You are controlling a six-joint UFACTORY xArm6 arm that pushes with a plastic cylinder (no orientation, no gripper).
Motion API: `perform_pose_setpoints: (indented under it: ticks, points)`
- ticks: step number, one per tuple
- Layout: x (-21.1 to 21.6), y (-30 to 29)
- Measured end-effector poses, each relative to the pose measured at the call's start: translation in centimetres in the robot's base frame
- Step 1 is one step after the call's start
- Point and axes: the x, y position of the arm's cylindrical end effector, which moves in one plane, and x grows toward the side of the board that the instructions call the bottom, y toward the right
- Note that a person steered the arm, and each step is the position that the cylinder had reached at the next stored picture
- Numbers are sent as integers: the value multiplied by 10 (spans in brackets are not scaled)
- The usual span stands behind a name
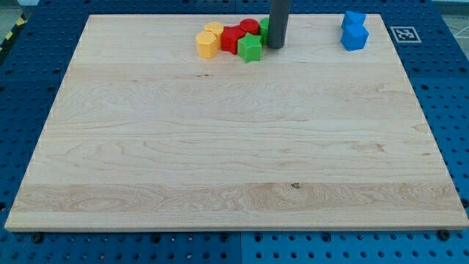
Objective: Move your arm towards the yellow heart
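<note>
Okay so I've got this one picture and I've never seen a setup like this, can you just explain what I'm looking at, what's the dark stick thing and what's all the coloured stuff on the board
You are looking at a robot arm's work area through one camera; where it is mounted is not recorded. The dark stick is a rod on the end of the arm. It has no fingers and holds nothing; its lower end, my tip, slides on the wooden board and pushes blocks. Near the view's top sits a cluster: two yellow blocks, a red block and a second red one behind it, and a green star-like block. A sliver of another green block shows beside the rod. My tip is right of that cluster. Two blue blocks sit at the top right.
</note>
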Motion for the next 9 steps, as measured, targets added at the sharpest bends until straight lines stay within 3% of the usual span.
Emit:
perform_pose_setpoints:
  ticks: [5, 7, 9]
  points:
    - [21, 42]
    - [-64, 98]
    - [-91, 94]
